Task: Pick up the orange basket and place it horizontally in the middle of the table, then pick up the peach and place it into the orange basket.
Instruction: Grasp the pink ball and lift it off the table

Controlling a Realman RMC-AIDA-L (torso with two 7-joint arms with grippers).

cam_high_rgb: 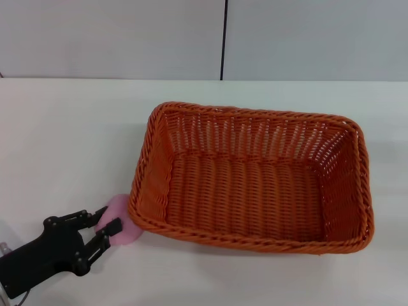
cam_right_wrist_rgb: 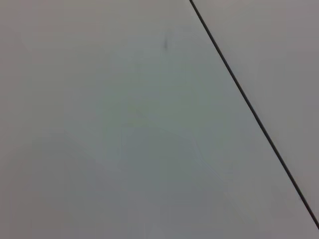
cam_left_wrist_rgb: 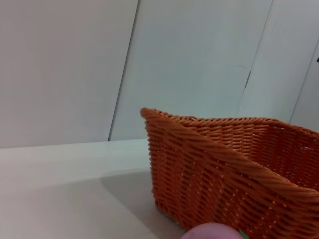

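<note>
The orange basket (cam_high_rgb: 252, 178) is seen lying flat on the table (cam_high_rgb: 70, 140), its long sides running across the middle of the white surface, its open top facing up and its inside bare. The peach (cam_high_rgb: 122, 226) is set on the table just outside the basket's near left corner, touching the braided rim there. The left gripper (cam_high_rgb: 105, 224) is placed at the peach on the side away from the basket, its black fingers (cam_high_rgb: 109, 227) spread around the pink ball; firm contact cannot be told. In the left wrist view the basket's corner (cam_left_wrist_rgb: 199, 164) is shown close up, with the peach (cam_left_wrist_rgb: 212, 232) just before it. Behind the basket a pale wall (cam_high_rgb: 115, 38) is seen, divided by a dark vertical seam (cam_high_rgb: 224, 39).
</note>
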